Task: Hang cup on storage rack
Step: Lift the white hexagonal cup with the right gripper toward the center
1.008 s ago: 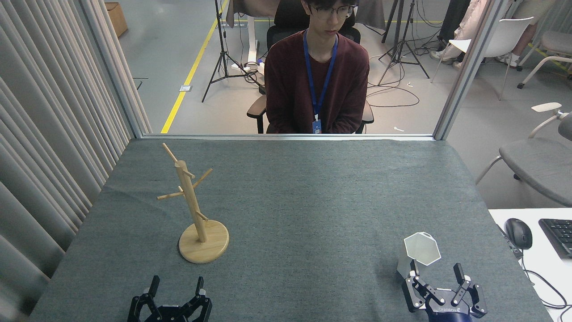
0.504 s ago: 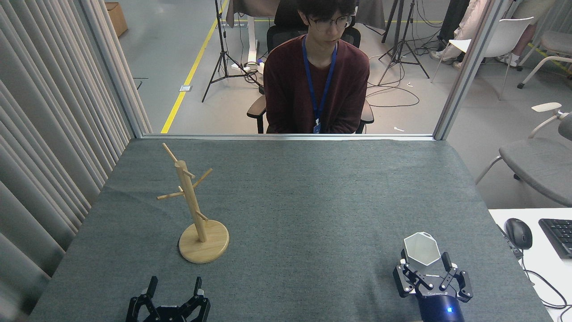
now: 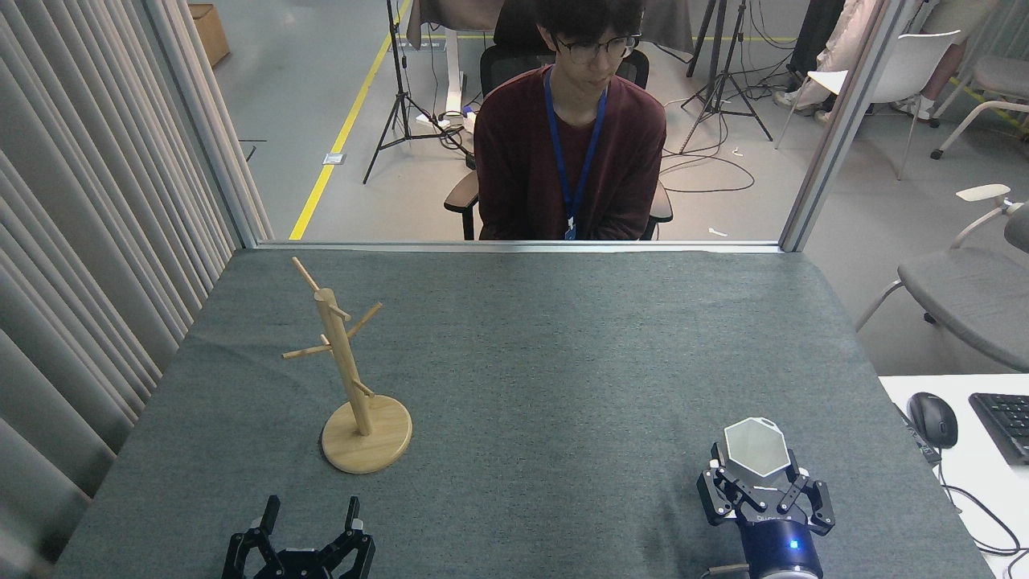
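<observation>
White faceted cup point(image 3: 754, 447) upright near the tabletop's point(image 3: 563, 362) front right corner, right gripper point(image 3: 760, 482) closed around its lower body, left gripper point(image 3: 309, 527) spread wide at front edge, storage rack point(image 3: 347, 378) standing left of centre

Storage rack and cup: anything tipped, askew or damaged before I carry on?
Nothing stands out. The storage rack stands on its disc base, pegs intact. The cup sits mouth-up between the right gripper fingers. Nothing spilled on the table.

Bright, even overhead light; soft shadows; sharp focus, no glare.
</observation>
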